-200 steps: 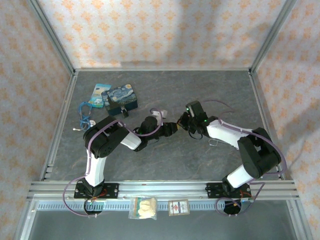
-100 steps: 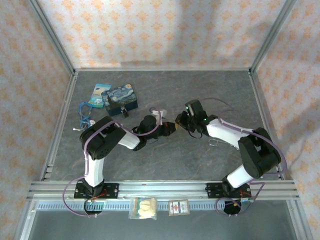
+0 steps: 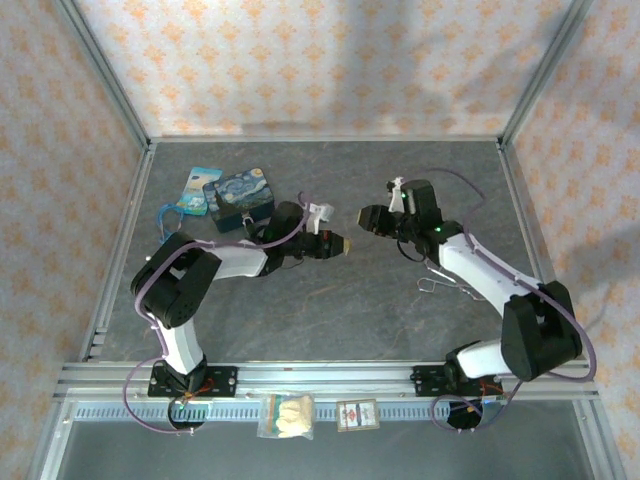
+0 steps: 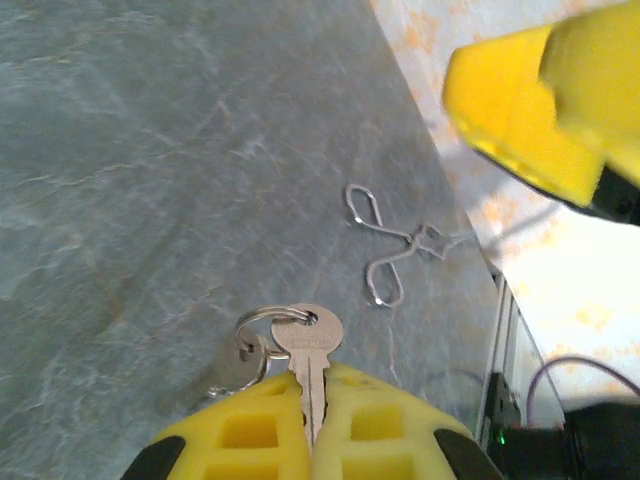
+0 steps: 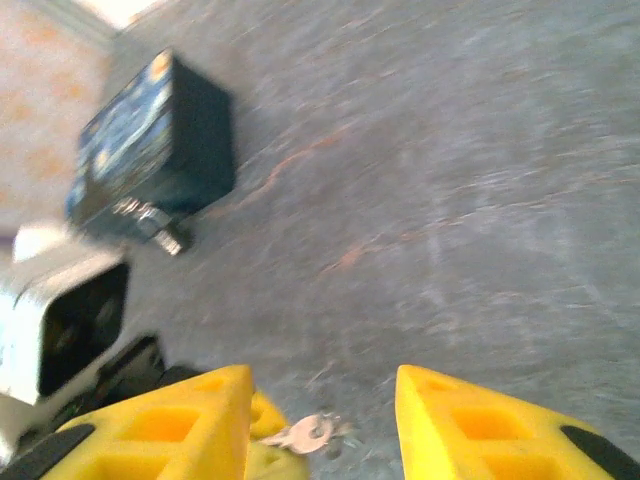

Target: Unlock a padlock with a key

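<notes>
the starry-night tin (image 3: pixel 240 197) sits on the left of the table. the small dark padlock (image 3: pixel 247 228) lies right against its near edge, and i cannot tell whether it hangs from the tin. just right of the tin, the left gripper (image 3: pixel 338 243) is clamped on the blade of the key (image 4: pixel 308 340). the key's head and ring (image 4: pixel 258 335) stick out past the yellow fingertips. further right of the tin, the right gripper (image 3: pixel 367 216) has its jaws apart with nothing between them. well right of the tin lie the wire loops (image 3: pixel 432 285).

a second ago the two claws met tip to tip right of the tin. now they stand apart: the right one has let go and backed off away from the tin, and the left one has shut and swung nearer the tin. i judge this a finished handover, so the key is now with the left arm. it still has to be carried to the padlock. nothing holds the padlock, so steadying it for the key may be the tricky part.
</notes>
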You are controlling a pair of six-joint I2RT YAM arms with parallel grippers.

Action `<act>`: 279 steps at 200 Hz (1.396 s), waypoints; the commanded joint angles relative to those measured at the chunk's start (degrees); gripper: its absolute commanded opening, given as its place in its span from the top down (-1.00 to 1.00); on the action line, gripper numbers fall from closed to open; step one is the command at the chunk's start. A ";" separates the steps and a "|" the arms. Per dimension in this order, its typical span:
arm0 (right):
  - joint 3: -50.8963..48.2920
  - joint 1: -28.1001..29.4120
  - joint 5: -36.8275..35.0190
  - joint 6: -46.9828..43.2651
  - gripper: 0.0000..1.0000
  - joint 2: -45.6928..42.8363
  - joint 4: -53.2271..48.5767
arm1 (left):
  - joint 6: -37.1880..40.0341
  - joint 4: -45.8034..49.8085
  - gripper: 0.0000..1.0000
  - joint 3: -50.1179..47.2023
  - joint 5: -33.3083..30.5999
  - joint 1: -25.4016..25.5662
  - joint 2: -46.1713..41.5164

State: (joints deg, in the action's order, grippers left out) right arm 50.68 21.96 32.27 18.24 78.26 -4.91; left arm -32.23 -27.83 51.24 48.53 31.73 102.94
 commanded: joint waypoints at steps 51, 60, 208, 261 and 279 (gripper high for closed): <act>-7.05 -1.22 11.73 2.62 0.20 -0.36 6.44 | 18.84 28.32 1.00 9.21 4.89 -2.67 -3.49; -7.34 -1.36 14.56 5.57 0.20 1.37 7.48 | 20.20 29.11 1.00 9.41 4.21 -2.71 -4.03; -12.13 -1.48 30.04 30.13 0.35 5.52 27.06 | 21.45 18.17 1.00 2.92 2.36 -1.51 -10.83; -12.55 -1.50 29.69 32.61 0.40 5.66 29.84 | 21.16 16.76 1.00 2.33 1.39 0.24 -10.85; -13.25 -1.54 29.69 33.34 0.59 5.90 30.98 | 20.74 16.18 1.00 2.27 1.15 0.37 -11.04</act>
State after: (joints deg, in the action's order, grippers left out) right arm 38.46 20.58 61.08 49.67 83.64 21.54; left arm -11.90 -8.84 54.15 50.50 31.53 93.76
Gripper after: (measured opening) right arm 0.252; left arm 0.045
